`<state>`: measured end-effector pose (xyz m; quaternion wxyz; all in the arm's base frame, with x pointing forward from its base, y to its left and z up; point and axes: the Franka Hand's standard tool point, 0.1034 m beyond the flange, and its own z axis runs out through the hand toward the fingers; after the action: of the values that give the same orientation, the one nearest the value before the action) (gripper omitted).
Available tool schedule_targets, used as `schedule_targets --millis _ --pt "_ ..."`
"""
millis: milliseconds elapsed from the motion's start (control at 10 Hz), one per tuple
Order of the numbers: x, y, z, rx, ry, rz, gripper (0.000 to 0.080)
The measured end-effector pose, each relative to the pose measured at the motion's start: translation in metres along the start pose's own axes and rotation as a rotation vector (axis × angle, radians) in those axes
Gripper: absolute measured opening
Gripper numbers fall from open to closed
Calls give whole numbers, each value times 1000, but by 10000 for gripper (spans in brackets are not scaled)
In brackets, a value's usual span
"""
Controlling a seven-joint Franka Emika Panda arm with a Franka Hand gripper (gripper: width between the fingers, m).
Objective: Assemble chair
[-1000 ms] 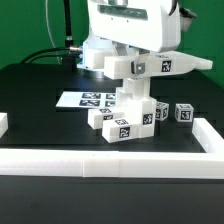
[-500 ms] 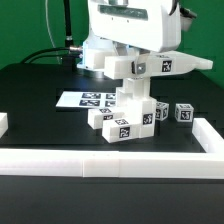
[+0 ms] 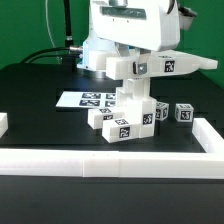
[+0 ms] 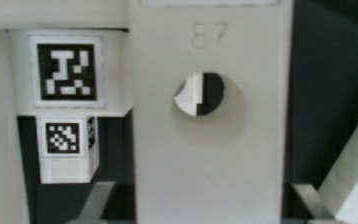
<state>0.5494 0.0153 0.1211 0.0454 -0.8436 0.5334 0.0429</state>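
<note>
Hardly any shift; pincer (image 4: 197, 205) almost closed around white chair slab (image 3: 160, 66).

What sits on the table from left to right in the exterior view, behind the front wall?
Marker board → chair → loose block

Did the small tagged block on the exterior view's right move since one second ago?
No. The small tagged block keeps the same place relative to the border wall and marker board.
</note>
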Motion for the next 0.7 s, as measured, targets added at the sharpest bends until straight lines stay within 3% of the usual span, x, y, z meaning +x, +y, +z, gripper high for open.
schedule_targets --millis 500,700 --pt "5 5 -5 -4 -10 25 284" --pt "10 5 -10 9 -10 36 284"
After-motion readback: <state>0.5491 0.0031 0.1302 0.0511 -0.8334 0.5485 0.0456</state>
